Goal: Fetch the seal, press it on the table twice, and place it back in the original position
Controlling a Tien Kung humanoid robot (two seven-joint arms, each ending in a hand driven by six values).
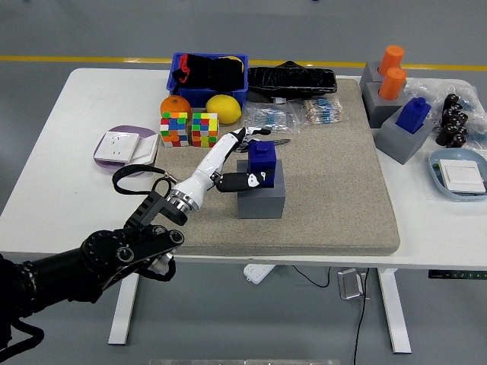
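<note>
My left hand is closed around the blue seal, with the thumb across its near face and the white fingers wrapped behind its far side. The seal is a blue block with a smaller raised blue knob on top; its lower part is partly hidden by my thumb. Its long axis stands roughly vertical, knob end up, with a slight lean toward the left. The seal sits at the top of the grey base block, roughly centred between the block's left and right edges; I cannot tell whether its underside is touching the block or is just clear of it. The grey base block rests on the beige mat, which covers the middle of the white tabletop. My black left forearm enters from the lower left corner. Just beyond my hand lie two colour cubes, with an orange and a lemon behind them. At the far right stands a second blue seal on grey stand.
</note>
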